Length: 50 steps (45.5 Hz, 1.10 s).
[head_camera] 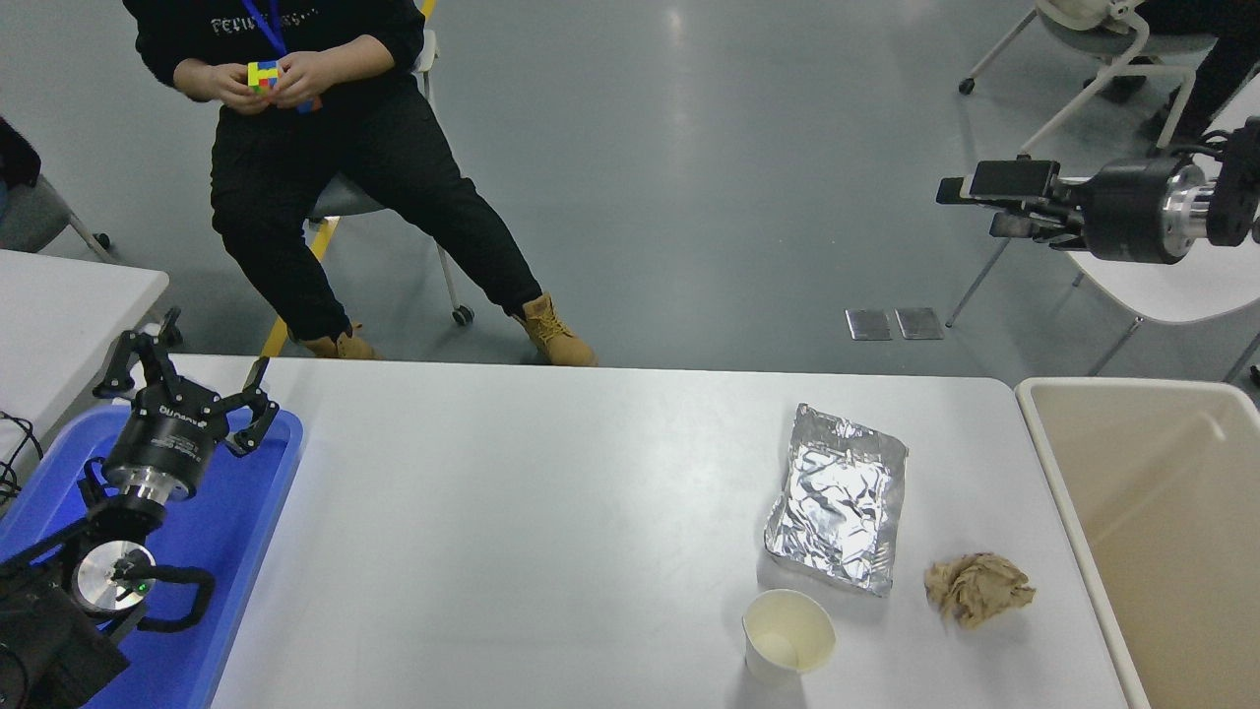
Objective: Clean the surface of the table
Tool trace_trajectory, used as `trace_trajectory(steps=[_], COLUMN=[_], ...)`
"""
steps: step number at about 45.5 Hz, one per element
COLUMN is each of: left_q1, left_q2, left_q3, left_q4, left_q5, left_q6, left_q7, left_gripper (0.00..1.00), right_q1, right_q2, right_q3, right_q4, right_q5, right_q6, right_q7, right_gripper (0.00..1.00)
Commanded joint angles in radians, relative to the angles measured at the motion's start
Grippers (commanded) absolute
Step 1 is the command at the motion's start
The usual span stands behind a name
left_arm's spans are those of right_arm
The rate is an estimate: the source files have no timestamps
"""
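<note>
Foil pouch [838,497], paper cup [788,635] and crumpled brown paper [977,588] lie on the table surface [512,532].

Grey polished floor [709,177] fills the far side, ceiling light glinting off it near the top. Two metal floor plates [894,323] sit side by side, just beyond the table's far edge. A person [325,148] sits on a wheeled chair [394,236] at upper left. Another wheeled chair [1093,49] stands top right. A smaller white table [59,315] pokes in at left.
</note>
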Motion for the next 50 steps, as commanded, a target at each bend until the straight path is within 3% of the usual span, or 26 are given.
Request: trace_trajectory(steps=[1, 8, 23, 35, 50], left_q1=[0.000, 0.000, 0.000, 0.000, 0.000], left_q2=[0.000, 0.000, 0.000, 0.000, 0.000], left_q3=[0.000, 0.000, 0.000, 0.000, 0.000], left_q4=[0.000, 0.000, 0.000, 0.000, 0.000], left_q5=[0.000, 0.000, 0.000, 0.000, 0.000], left_q6=[0.000, 0.000, 0.000, 0.000, 0.000], left_q7=[0.000, 0.000, 0.000, 0.001, 0.001], left_gripper=[1.00, 1.00, 1.00, 1.00, 1.00], right_q1=[0.108, 0.190, 0.252, 0.255, 0.191], right_q2=[0.106, 0.228, 0.426, 0.534, 0.570], right_q3=[-0.098, -0.247, -0.302, -0.307, -0.327], right_q4=[0.127, 0.182, 0.204, 0.221, 0.221], right_q5=[-0.305, -0.337, -0.352, -0.352, -0.352], right_q6=[0.011, 0.011, 0.011, 0.011, 0.011], right_q7=[0.029, 0.047, 0.061, 0.066, 0.066], right_gripper=[0.98, 0.98, 0.98, 0.98, 0.98])
